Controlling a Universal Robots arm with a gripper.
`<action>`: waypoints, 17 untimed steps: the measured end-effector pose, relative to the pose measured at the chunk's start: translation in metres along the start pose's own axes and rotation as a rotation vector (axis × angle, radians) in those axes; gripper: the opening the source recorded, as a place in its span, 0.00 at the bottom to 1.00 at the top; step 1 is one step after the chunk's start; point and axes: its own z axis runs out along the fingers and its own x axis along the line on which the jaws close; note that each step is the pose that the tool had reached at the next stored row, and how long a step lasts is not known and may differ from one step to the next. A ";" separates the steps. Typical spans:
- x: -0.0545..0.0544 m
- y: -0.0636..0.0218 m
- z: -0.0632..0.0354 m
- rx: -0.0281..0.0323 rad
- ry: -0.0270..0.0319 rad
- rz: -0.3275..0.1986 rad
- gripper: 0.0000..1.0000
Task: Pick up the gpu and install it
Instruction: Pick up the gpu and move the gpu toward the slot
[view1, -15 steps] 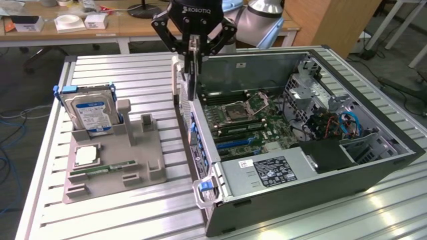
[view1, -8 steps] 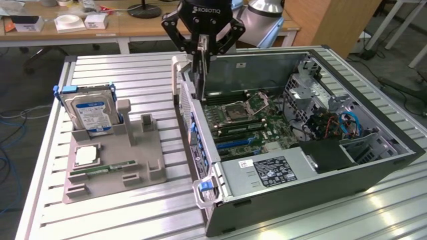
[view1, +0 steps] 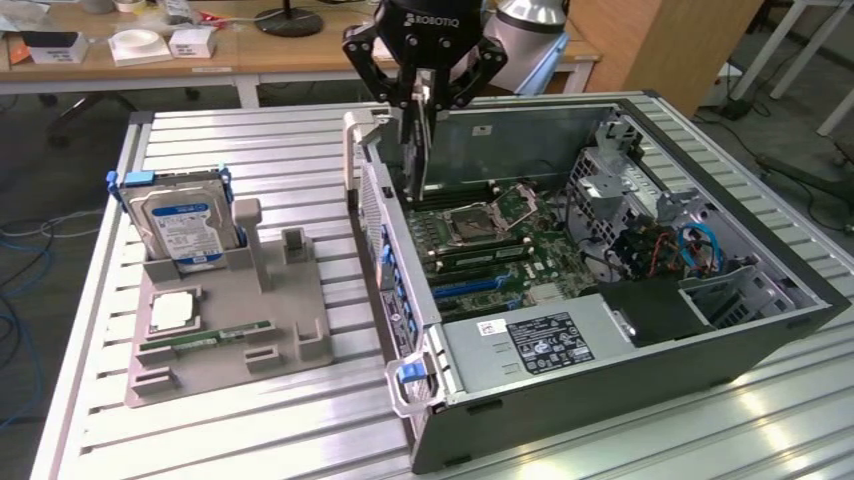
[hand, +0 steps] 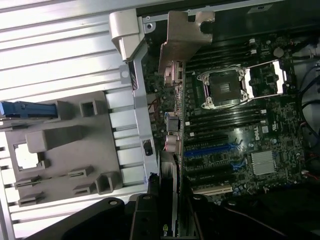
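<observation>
My gripper (view1: 424, 100) hangs over the rear of the open computer case (view1: 747, 330), shut on the top edge of the gpu (view1: 419, 150). The gpu is a thin dark card, held upright and edge-on, and its lower end hangs well above the motherboard (view1: 521, 250) close to the case's rear wall. In the wrist view the gpu (hand: 171, 170) runs out from my gripper (hand: 169, 202), and its metal bracket (hand: 182, 40) lies next to the rear wall. The blue expansion slot (hand: 210, 149) lies beside the card.
To the case's left in the exterior view, a grey parts holder (view1: 227, 340) carries a blue-labelled hard drive (view1: 184, 225), a processor chip (view1: 174, 312) and a green memory stick (view1: 207, 338). Inside the case are an open processor socket (view1: 487, 215), a power supply (view1: 534, 345) and cables (view1: 674, 250).
</observation>
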 end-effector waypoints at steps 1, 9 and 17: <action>-0.002 0.0004 0.0000 -0.0001 0.0001 0.000 0.27; -0.022 0.0041 0.0001 0.0002 0.0002 -0.006 0.27; -0.039 0.0074 0.0003 0.0001 0.0005 -0.013 0.27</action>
